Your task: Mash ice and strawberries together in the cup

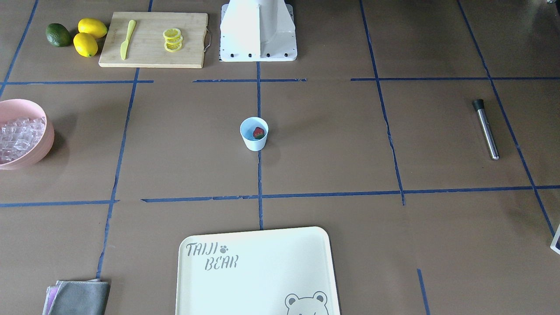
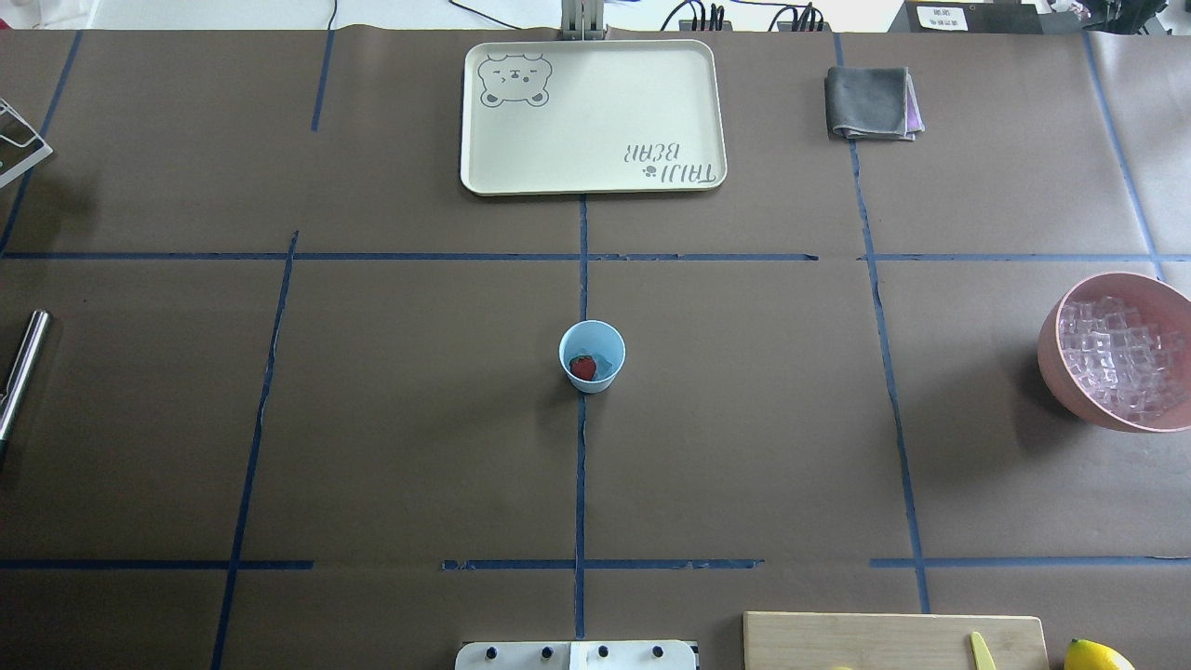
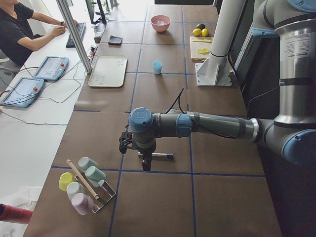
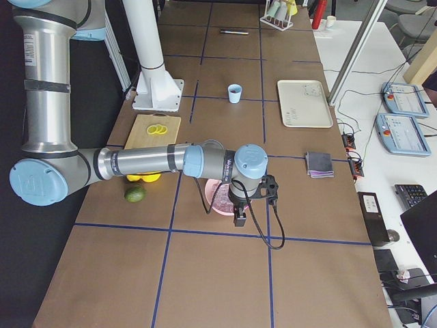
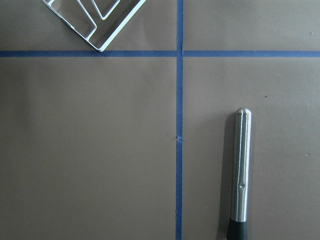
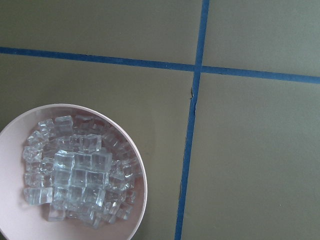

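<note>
The pale-blue cup stands upright mid-table with one red strawberry inside. The ice is piled in a pink bowl at the robot's right end. My right gripper hangs well above that bowl. Whether it is open or shut, I cannot tell. A steel muddler with a black end lies flat near the left end. My left gripper hangs over it, apart from it, state unreadable. Neither wrist view shows fingers.
A cream tray lies across the table from the robot base. A cutting board holds lemon slices and a yellow knife, with lemons and an avocado beside it. There is a grey cloth, a cup rack and a person at a desk.
</note>
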`<state>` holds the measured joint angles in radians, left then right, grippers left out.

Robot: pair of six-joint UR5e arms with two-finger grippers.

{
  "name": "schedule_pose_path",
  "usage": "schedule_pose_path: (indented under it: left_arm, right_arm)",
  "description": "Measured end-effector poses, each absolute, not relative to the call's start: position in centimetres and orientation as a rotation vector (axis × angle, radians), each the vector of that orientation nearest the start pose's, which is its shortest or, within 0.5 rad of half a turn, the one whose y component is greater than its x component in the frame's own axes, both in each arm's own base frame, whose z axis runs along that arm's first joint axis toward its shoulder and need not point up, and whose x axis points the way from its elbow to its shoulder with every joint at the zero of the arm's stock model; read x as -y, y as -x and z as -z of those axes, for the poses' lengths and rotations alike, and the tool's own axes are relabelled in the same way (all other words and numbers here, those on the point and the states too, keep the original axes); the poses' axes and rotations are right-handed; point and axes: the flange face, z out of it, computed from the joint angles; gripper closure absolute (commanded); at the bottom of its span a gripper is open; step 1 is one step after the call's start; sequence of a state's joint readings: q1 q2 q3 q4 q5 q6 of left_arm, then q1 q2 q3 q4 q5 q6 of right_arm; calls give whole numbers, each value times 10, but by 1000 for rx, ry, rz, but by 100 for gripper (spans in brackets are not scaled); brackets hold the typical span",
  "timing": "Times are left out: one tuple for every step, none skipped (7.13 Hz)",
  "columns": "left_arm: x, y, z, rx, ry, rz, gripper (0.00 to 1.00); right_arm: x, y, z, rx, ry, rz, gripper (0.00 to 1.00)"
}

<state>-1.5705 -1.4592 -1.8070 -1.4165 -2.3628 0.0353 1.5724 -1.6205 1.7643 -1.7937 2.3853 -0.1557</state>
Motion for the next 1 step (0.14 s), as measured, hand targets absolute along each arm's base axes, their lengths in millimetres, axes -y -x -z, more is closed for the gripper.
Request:
schedule_pose_path:
  left_arm:
    - [440, 61, -604, -792, 6, -28, 0]
  right_arm:
    - [462, -62, -606, 818, 8, 114, 0]
